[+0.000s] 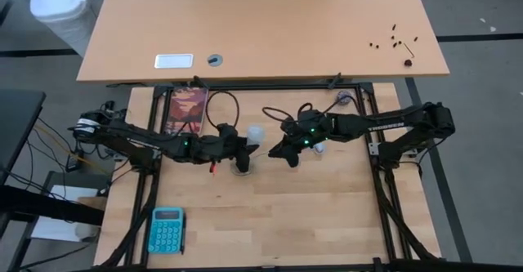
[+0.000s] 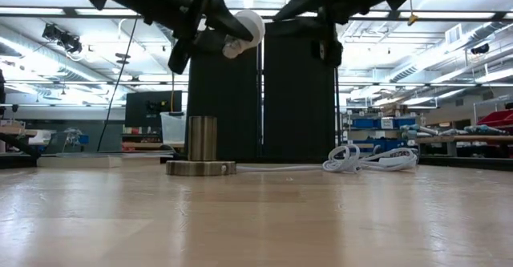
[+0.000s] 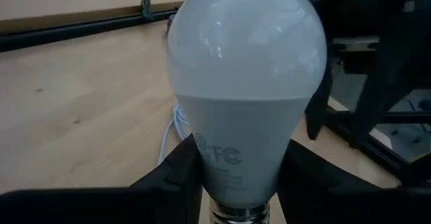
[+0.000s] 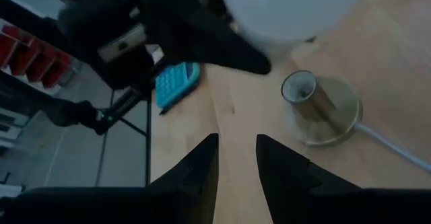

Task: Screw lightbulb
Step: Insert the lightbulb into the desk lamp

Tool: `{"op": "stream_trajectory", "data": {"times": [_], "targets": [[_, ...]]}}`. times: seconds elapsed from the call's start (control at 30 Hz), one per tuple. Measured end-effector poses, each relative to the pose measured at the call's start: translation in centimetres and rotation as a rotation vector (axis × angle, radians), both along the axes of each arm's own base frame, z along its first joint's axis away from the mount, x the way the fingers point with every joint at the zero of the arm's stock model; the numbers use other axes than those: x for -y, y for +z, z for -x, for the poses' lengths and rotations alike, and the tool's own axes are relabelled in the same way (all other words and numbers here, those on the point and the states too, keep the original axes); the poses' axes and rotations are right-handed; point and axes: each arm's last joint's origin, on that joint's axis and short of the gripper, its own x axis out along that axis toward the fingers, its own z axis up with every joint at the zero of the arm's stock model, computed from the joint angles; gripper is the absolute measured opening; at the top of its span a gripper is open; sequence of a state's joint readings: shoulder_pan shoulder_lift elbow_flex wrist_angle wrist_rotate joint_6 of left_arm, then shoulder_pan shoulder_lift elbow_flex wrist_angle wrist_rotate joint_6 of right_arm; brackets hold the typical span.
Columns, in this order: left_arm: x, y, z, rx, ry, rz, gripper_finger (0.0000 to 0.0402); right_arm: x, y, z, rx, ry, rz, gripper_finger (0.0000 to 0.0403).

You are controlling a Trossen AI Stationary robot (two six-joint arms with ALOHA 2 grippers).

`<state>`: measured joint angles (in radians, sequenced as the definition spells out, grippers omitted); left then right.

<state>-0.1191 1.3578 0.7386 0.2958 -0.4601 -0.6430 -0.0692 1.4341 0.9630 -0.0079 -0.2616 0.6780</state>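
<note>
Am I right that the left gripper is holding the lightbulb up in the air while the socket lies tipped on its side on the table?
Not quite: the socket stands upright on its round base, as the low view shows. The rest holds: the left gripper grips the lightbulb in the air above the table.

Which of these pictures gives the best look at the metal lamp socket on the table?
The low view: the socket stands in full side profile, upright on its round base, unobstructed. The right wrist view looks down into its open top. In the high view it is tiny and partly under the left gripper. The left wrist view misses it.
</note>
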Motion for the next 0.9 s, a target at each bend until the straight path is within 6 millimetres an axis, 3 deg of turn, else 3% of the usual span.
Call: {"op": "stream_trajectory", "data": {"times": [0.43,0.67,0.9], "targets": [[1.8,-0.7,0.5,-0.063,-0.066,-0.017,0.0147,1.8,-0.7,-0.1,-0.029,-0.087,0.035,0.0110],[1.6,-0.2,0.8,-0.072,-0.071,-0.067,0.0147,1.3,-1.7,-0.7,-0.062,-0.061,0.000,0.0110],[0.6,0.9,1.8,-0.079,-0.114,-0.129,0.0147,0.6,-1.4,-0.9,-0.026,-0.016,-0.003,0.0110]]}}
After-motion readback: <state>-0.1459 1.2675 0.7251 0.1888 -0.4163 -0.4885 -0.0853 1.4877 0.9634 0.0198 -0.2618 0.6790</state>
